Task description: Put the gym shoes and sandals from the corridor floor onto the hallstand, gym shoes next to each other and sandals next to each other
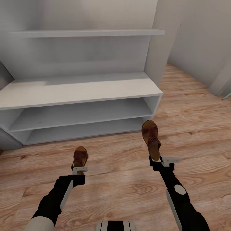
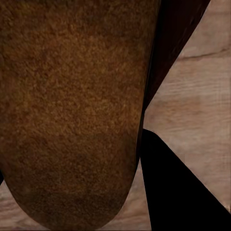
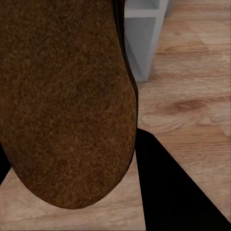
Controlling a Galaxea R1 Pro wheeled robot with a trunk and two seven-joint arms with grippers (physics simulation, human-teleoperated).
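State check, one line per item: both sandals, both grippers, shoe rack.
left sandal: held in the left gripper, off the floor
right sandal: held in the right gripper, toe toward the rack
shoe rack: top and both lower tiers bare

Both arms black, glossy, segmented. Left arm: long light-grey panel along the forearm behind the claw, pale grey shell at the upper end. Right arm: white round disc on the forearm behind the claw, white strip further back. Left claw and right claw: black wrist block, white-grey bracket across it. Right bracket sticks out sideways. Base: striped black/white part at frame bottom. Wrist views: black finger, flat wedge shape.
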